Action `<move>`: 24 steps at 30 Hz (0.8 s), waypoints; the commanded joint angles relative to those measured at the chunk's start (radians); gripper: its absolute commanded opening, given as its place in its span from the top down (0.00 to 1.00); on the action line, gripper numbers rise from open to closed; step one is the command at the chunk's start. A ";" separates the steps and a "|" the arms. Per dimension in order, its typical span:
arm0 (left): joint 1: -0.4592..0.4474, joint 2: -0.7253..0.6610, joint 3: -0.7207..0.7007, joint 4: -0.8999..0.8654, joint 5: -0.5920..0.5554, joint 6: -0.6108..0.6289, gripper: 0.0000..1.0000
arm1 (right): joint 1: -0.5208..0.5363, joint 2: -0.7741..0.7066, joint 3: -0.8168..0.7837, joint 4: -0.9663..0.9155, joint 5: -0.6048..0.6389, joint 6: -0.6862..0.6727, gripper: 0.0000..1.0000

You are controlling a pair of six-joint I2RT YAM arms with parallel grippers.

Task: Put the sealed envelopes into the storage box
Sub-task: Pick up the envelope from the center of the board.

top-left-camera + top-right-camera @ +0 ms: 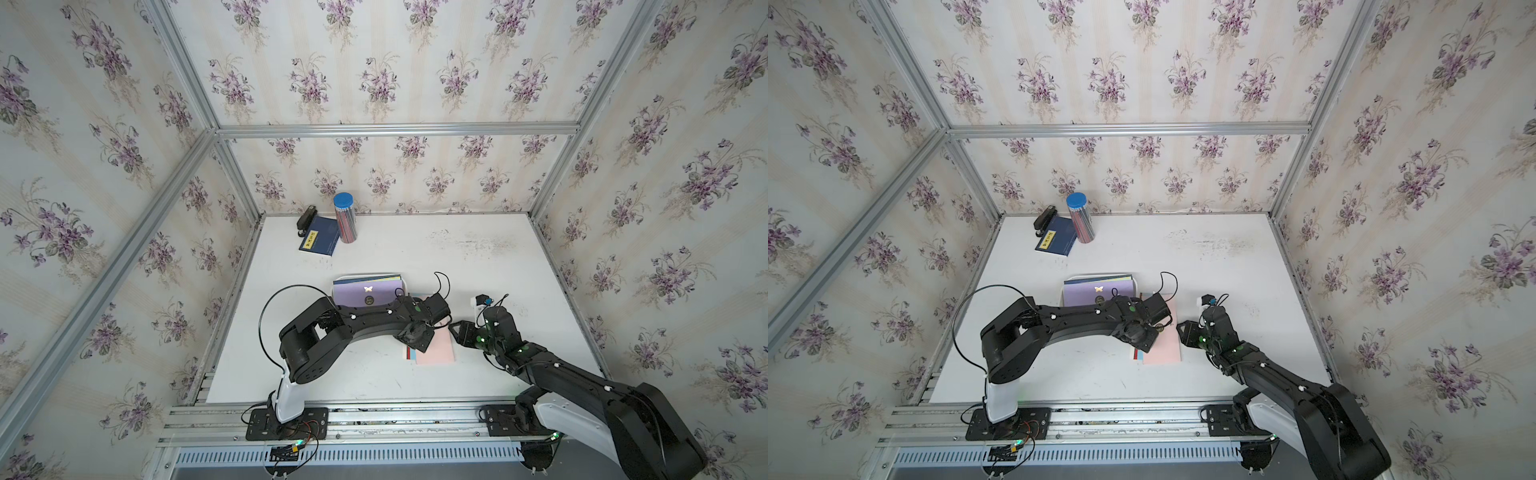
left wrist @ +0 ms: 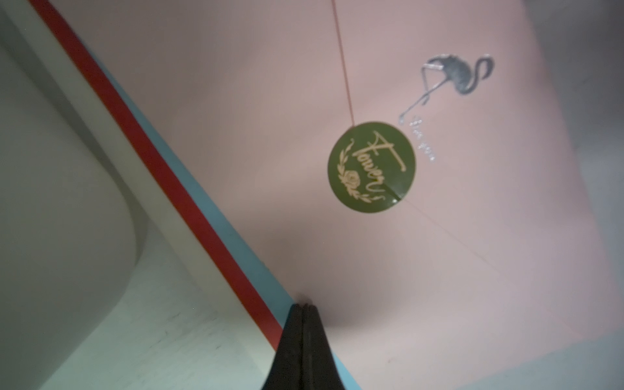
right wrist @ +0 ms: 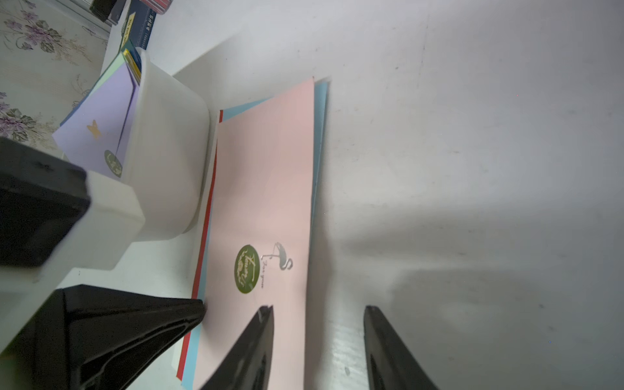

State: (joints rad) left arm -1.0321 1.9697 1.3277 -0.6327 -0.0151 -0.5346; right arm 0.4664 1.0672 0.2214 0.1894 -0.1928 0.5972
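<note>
Sealed envelopes sit in the storage box mid-table. A pink-topped pile lies just beside the box, toward the front edge. Your left gripper is closed at the pile's edge, pinch unclear. Your right gripper is parted over the opposite edge.

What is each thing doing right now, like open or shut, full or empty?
left pincer: shut on the pink envelope at its edge.
right pincer: open, holding nothing.
pink envelope: sealed, lying on the others beside the box.
blue envelope: flat under the pink one.
red envelope: flat underneath too.
storage box: holds envelopes, lilac envelope on top.
pencil tube: upright, lid on.
navy booklet: closed, lying flat.
</note>
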 commanded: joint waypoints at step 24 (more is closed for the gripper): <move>0.001 0.014 -0.022 0.027 -0.011 -0.008 0.99 | 0.001 0.148 0.027 0.109 -0.146 0.098 0.56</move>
State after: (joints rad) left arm -1.0332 1.9720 1.3155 -0.5976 -0.0257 -0.5388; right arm 0.4656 1.2026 0.2497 0.2722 -0.3206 0.6857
